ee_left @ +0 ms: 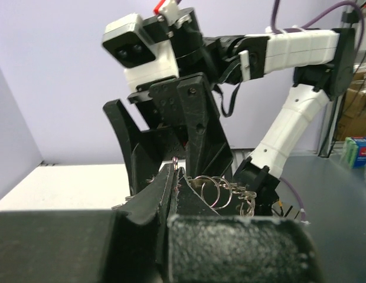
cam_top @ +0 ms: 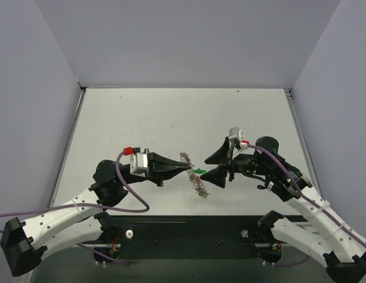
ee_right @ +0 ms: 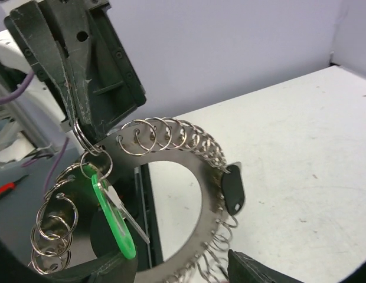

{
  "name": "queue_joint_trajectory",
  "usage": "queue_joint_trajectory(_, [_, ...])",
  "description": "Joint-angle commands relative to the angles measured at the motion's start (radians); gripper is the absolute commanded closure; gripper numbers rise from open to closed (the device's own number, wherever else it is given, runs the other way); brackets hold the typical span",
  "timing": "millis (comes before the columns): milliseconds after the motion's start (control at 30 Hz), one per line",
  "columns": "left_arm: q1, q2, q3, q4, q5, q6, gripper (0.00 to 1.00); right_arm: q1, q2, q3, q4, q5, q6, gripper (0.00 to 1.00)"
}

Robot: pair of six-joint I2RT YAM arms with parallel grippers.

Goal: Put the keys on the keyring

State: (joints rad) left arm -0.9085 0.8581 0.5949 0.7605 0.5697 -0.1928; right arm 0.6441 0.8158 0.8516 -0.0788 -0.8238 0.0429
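The left gripper point(cam_top: 186, 169) reaches in with its jaws pressed together on a wire loop of the keyring point(ee_right: 196, 170). It holds the keyring high above the table point(cam_top: 171, 118), and a green key point(ee_right: 115, 221) hangs from it. The right gripper point(cam_top: 209, 170) faces it with fingers spread wide, and the print on a blue box point(ee_left: 355, 151) is too blurred to read.

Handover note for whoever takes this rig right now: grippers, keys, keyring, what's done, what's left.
Left gripper: shut on a wire loop of the keyring, holding it up.
Right gripper: open, empty, facing the ring.
Green key: appears to hang from a loop near that grip.
Black tag sits on the ring.
Done: seemingly the green key. Left: the other keys, which I cannot make out here.
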Motion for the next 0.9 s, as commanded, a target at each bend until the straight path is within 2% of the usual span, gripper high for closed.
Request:
queue_joint_trajectory(0, [-0.001,-0.031,0.016,-0.078,-0.102,0.075,1.0,-0.017,-0.043,-0.025,0.013,0.135,-0.021,0.37])
queue_joint_trajectory(267, [0.002,0.058,0.017,-0.075,-0.198,0.084,1.0,-0.02,-0.021,-0.04,0.01,0.222,0.002,0.3])
queue_joint_trajectory(400, [0.013,0.119,0.032,-0.084,-0.304,0.092,1.0,-0.029,-0.007,-0.052,0.011,0.282,0.012,0.23])
queue_joint_trajectory(500, [0.033,0.179,0.04,-0.061,-0.361,0.095,1.0,-0.046,0.019,-0.048,0.004,0.337,0.035,0.21])
queue_joint_trajectory(733, [0.155,0.422,0.129,0.04,-0.392,0.052,1.0,-0.093,0.025,-0.039,-0.015,0.448,0.075,0.18])
queue_joint_trajectory(867, [0.217,0.568,0.267,0.094,-0.375,0.024,1.0,-0.11,0.003,-0.04,-0.036,0.489,0.089,0.15])
